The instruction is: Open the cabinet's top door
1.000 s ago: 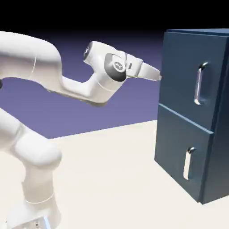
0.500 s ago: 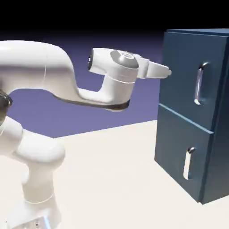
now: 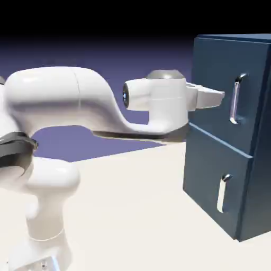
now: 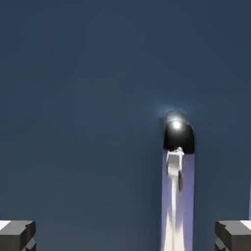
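Currently one gripper (image 3: 221, 97) spread wide, near the top door (image 3: 214, 90), one cabinet (image 3: 254, 174), two silver handles (image 3: 236, 98).

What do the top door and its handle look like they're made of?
The top door looks like painted wood or metal with a matte dark blue finish: flat, even colour, no grain or glare. Its handle looks like polished metal: silver, with bright highlights and reflections. As a render, neither is certain.

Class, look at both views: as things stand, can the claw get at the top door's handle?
Probably yes. The open claw points at the top door, just short of its handle, with nothing between them.
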